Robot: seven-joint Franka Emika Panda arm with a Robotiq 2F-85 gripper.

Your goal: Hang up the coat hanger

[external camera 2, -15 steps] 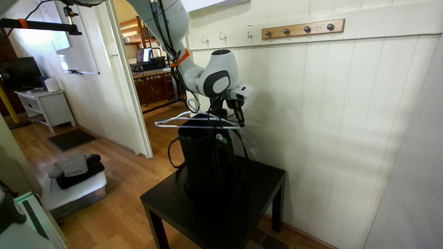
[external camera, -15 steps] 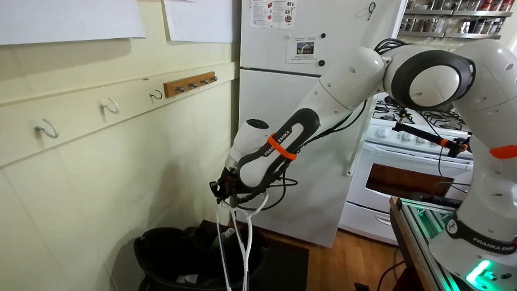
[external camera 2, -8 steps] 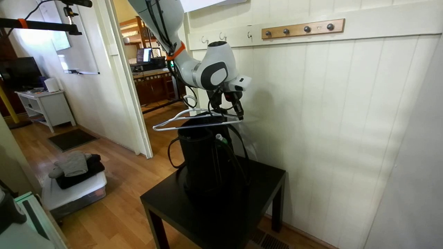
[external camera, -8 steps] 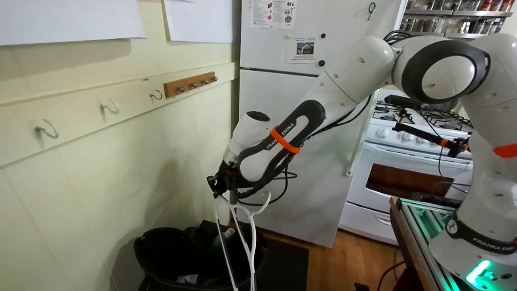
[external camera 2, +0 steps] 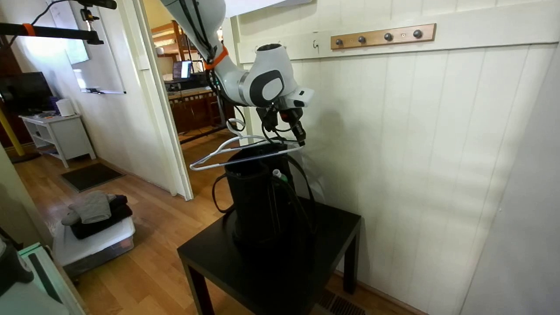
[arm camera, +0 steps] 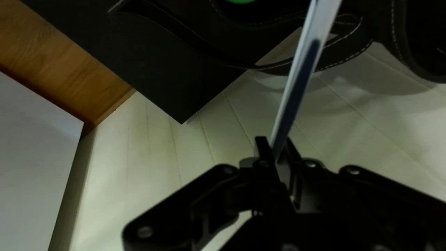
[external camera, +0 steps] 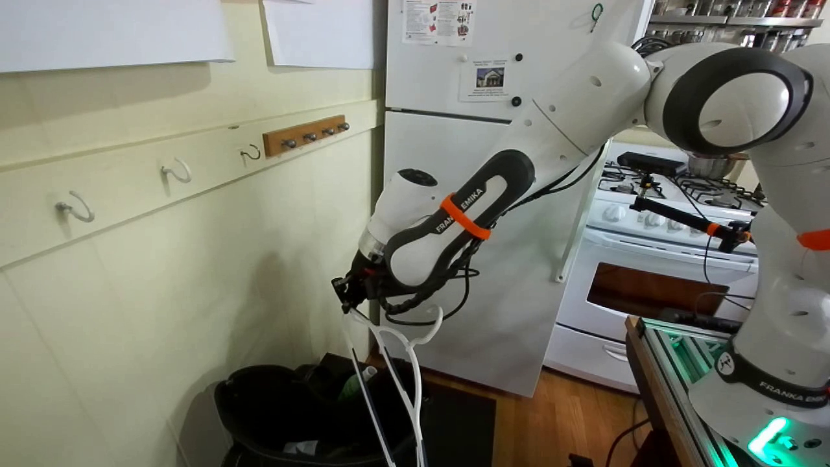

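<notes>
The white coat hanger (external camera: 415,373) is held in the air over the black bin, and it also shows in an exterior view (external camera 2: 209,166). My gripper (arm camera: 276,144) is shut on one corner end of it. The hanger's bar (arm camera: 322,17) runs up out of the fingers in the wrist view. In an exterior view the gripper (external camera 2: 301,142) is at the wall-side end, and the free end tilts lower. The curved hook (external camera: 436,327) points away from the wall. White wall hooks (external camera: 78,207) and a wooden rack (external camera: 306,135) with metal knobs are above gripper height.
The black bin (external camera 2: 251,197) with looped straps stands on a black table (external camera 2: 210,249), right under the hanger. A dark wall hook (external camera: 251,152) sits beside the rack. The fridge (external camera: 454,214) stands past the wall's end. The arm partly hides the white hooks in an exterior view.
The gripper has risen a little with the hanger still in it. The hanger's free end has dipped and its hook has moved away from the gripper.
</notes>
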